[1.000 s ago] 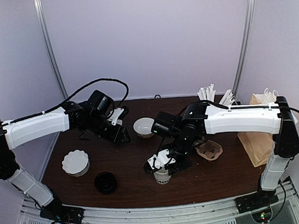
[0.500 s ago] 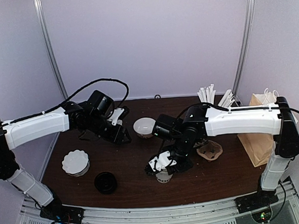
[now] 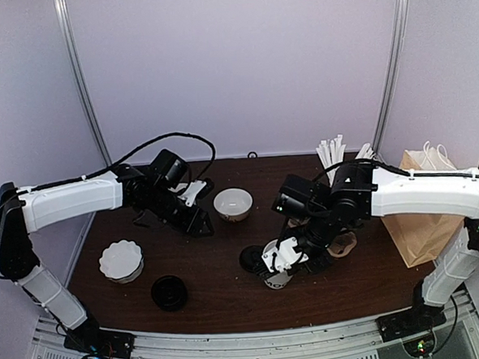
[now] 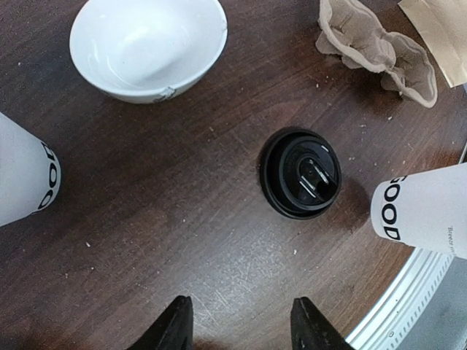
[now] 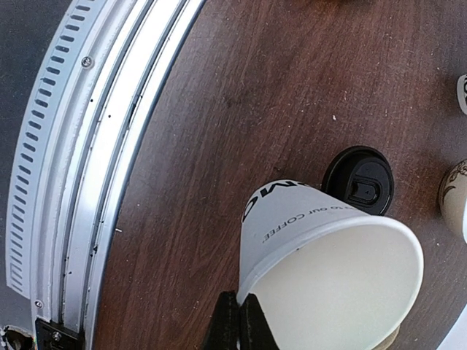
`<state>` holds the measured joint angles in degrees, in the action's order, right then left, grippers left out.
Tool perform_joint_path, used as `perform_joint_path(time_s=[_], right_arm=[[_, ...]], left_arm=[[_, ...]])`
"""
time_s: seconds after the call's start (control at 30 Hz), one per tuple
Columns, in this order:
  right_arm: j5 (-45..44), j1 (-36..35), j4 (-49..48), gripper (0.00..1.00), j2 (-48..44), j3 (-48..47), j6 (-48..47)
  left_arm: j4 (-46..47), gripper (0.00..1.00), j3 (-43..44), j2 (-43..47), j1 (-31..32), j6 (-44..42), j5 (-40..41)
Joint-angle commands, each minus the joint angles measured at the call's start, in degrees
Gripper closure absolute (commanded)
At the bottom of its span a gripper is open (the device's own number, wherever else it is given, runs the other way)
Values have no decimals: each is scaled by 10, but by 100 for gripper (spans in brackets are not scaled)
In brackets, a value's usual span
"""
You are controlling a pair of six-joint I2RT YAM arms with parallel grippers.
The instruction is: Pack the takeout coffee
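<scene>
My right gripper (image 5: pixel 239 321) is shut on the rim of a lidless white paper cup (image 5: pixel 328 262) with black lettering, which hangs tilted near the table's front; it also shows as the cup (image 3: pixel 278 276) under my right gripper (image 3: pixel 283 256). A black lid (image 5: pixel 359 180) lies flat just beside it, the same lid (image 4: pixel 300 173). My left gripper (image 4: pixel 237 324) is open over bare wood, short of that lid. A second lettered white cup (image 4: pixel 22 175) sits at the frame edge with its top cut off. No cup with a lid on shows, and the takeout coffee is the cup in my right gripper.
A white bowl (image 3: pixel 233 204) stands mid-table. A cardboard cup carrier (image 3: pixel 341 242) and a brown paper bag (image 3: pixel 421 221) are at the right. A fluted white stack (image 3: pixel 121 262) and another black lid (image 3: pixel 169 292) are at the front left. White sticks (image 3: pixel 331 149) stand at the back.
My right gripper has closed on the cup's rim and carried the cup a little to the right, uncovering the black lid. The left arm has shifted slightly right.
</scene>
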<state>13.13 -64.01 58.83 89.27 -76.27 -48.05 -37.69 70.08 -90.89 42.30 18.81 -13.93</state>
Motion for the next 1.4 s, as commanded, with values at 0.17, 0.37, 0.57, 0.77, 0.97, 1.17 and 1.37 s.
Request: perform_joint_path(time_s=[0.17, 0.37, 0.57, 0.77, 0.97, 1.17, 1.37], right_arm=[[-10, -4, -8, 96, 43, 2, 1], [2, -2, 10, 59, -3, -8, -2], [58, 66, 89, 46, -98, -75, -4], [161, 264, -8, 36, -182, 5, 63], [245, 428, -175, 32, -253, 181, 148], [258, 479, -207, 31, -258, 213, 168], [263, 479, -220, 30, -244, 220, 165]], left_arm=[[-13, 51, 44, -31, -2, -26, -22], [-11, 47, 48, -43, 3, -72, -43], [-36, 41, 96, -96, 14, -121, -44], [-51, 42, 142, -140, 41, -192, -41], [-24, 41, 140, -168, 45, -269, -47], [19, 39, 129, -186, 46, -263, -95], [25, 37, 128, -200, 62, -252, -78]])
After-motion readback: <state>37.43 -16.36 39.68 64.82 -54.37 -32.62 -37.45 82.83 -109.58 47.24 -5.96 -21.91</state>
